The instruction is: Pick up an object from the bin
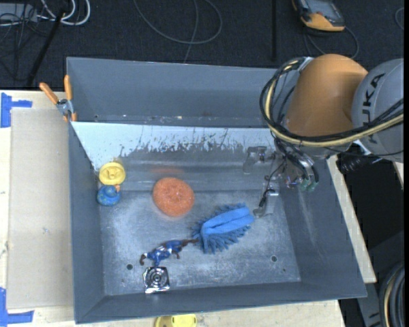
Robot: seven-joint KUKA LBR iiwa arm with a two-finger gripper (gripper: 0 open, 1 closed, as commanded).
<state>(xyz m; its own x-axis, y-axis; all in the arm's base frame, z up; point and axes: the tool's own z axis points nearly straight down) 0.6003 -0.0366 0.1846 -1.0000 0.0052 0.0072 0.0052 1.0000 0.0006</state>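
My gripper (260, 180) hangs low over the right part of the bin, open, with nothing between its two metal fingers. One fingertip (264, 203) is right at the upper right end of a blue bristly brush (225, 229), which lies slanted on the bin floor. The other finger (254, 158) stands nearer the back wall. An orange round scrubber (173, 196) lies to the left of the brush, apart from it.
A yellow and blue toy (110, 182) stands at the left wall. A small blue and dark figure (165, 251) and a silver, glinting piece (155, 278) lie near the front edge. The arm with its orange cover and cables overhangs the bin's right rim.
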